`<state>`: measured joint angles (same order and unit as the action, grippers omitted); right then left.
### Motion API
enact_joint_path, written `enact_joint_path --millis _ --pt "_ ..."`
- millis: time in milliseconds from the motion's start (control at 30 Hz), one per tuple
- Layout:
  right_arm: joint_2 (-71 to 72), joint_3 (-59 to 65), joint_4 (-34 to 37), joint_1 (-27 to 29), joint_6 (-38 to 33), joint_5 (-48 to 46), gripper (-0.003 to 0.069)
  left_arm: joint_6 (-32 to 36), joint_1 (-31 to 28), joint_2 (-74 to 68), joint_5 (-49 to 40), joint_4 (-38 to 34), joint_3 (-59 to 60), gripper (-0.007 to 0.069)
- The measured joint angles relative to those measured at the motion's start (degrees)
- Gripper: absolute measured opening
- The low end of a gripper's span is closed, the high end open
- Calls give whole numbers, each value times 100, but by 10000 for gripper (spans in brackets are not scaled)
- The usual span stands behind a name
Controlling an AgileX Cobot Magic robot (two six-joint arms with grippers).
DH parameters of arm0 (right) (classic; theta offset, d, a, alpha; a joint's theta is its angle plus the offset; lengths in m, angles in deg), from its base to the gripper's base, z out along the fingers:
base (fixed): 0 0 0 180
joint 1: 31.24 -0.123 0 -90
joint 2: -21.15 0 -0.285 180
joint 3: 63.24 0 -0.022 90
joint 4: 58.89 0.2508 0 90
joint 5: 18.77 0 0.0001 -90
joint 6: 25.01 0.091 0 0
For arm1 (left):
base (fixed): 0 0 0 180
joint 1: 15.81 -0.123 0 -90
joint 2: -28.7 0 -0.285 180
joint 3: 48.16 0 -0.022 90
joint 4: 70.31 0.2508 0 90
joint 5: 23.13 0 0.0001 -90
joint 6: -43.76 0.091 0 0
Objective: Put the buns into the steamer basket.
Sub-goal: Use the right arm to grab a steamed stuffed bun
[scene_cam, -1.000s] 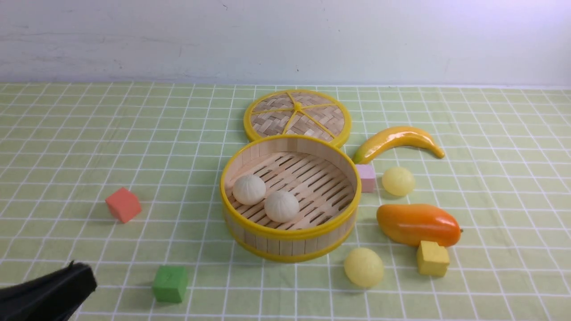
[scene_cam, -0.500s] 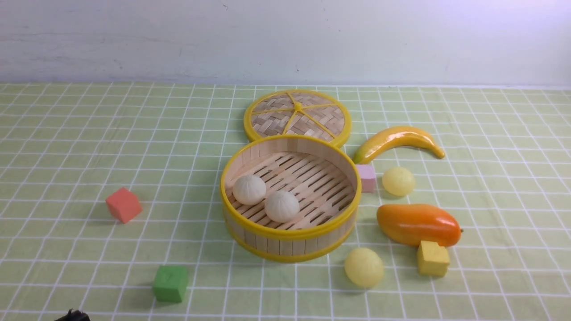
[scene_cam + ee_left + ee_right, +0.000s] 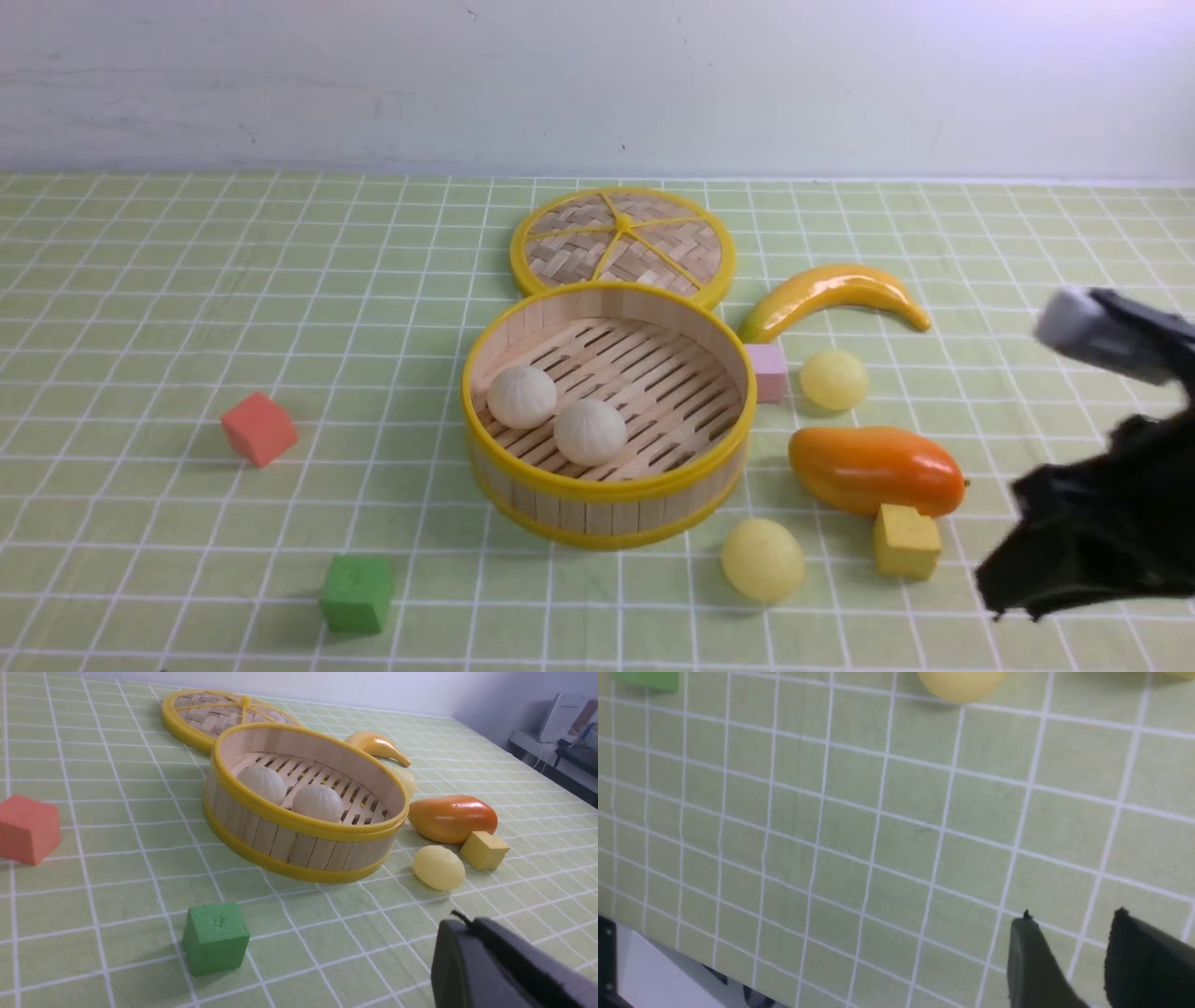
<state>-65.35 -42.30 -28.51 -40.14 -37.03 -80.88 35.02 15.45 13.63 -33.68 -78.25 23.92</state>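
off-white pleated buns (image 3: pixel 589 432) in round bamboo steamer basket (image 3: pixel 607 509) | pale-yellow buns (image 3: pixel 761 558) right of it | my right claw (image 3: pixel 1073 915) parted, empty | left claw (image 3: pixel 472 956) unclear

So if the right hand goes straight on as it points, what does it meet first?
Likely bare tablecloth: the right hand angles down at it, with the nearer yellow bun farther ahead and off-line. Depth is unclear.

The checked cloth (image 3: pixel 187 280) carries steamer basket (image 3: pixel 607 509), lid (image 3: pixel 623 241), banana (image 3: pixel 831 291), mango (image 3: pixel 873 469), yellow buns (image 3: pixel 834 379) (image 3: pixel 762 558), four cubes (image 3: pixel 259 428) (image 3: pixel 356 594) (image 3: pixel 768 371) (image 3: pixel 905 540).
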Motion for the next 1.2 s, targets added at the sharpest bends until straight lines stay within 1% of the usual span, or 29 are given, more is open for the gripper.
enact_joint_path --millis 33,67,100,167,233,333,433,667,933,1133,1200 --pt "-314 -211 -114 -218 20 22 241 0 0 0 0 0 0 -13" --pt "-374 -211 -114 -263 30 29 241 0 0 0 0 0 0 -13" --pt "-599 -425 -262 -435 72 65 241 0 0 0 0 0 0 -13" --pt "-1252 -946 -745 -961 345 211 241 0 0 0 -4 0 0 -13" --pt "-1557 -1218 -1067 -1220 516 320 241 0 0 0 -4 0 0 -13" --pt "-1857 -1433 -1325 -1506 712 568 241 0 0 0 -4 0 0 -13" --pt "-2015 -1465 -1343 -1583 817 802 243 -6 0 0 -4 0 0 -13" --pt "-2297 -1465 -1299 -1619 883 1729 282 -11 0 0 -11 0 1 -13" --pt "-2600 -1470 -1288 -1619 818 2018 296 -11 0 0 -11 0 1 -11" --pt "-2856 -1470 -1294 -1619 792 2105 295 -11 0 0 -11 0 1 -8" --pt "-2899 -1470 -1326 -1619 792 2105 283 -11 0 0 -11 0 1 -6"
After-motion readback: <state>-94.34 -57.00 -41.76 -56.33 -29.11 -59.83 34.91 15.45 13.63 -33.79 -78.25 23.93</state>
